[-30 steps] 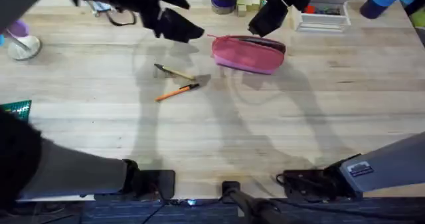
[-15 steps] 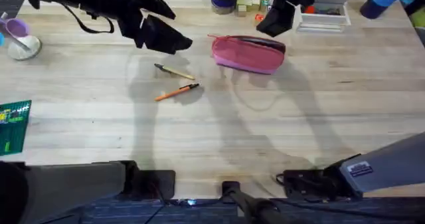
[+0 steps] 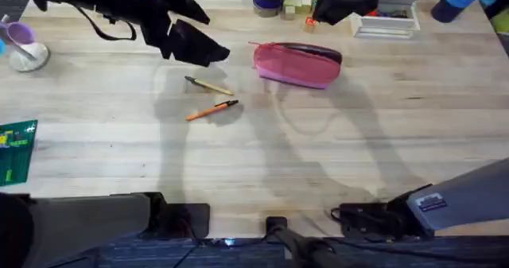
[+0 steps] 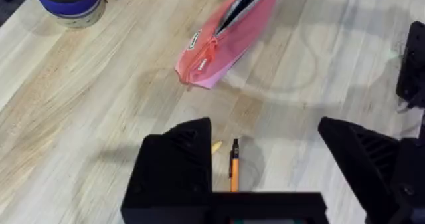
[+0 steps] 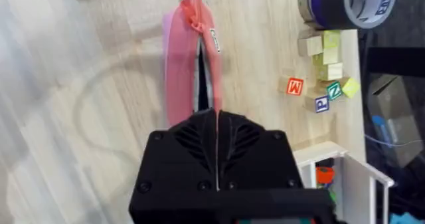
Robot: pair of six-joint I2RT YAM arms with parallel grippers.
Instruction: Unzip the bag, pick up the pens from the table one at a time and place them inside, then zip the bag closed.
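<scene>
We note the bag [image 3: 297, 64] lying on the table [image 3: 334, 157] toward its far side, zipper already drawn back: the right wrist view looks down a dark slit along the top of it, and the left wrist view shows the mouth gaping at the far end. Both pens lie on the wood well apart from the bag, on its left-arm side: the orange pen [image 3: 211, 110] nearer us, the tan-yellow pen [image 3: 208, 86] just beyond it, their ends close but not touching as far as we can tell. The left gripper [image 4: 265, 161] hangs above the pens with fingers spread wide, the orange pen visible between them in the left wrist view. The right gripper [image 5: 217, 159] sits over the far end of the bag, fingers pressed together with nothing between them. We judge the step in hand to be the first pen pickup. To do it well, we would drop the left gripper straight down, set the fingers across the shaft rather than along it, and take the orange pen near its middle so it does not pivot. Keep clear of the tan-yellow pen; a nudge could roll it. The right gripper may serve best holding the mouth open.
</scene>
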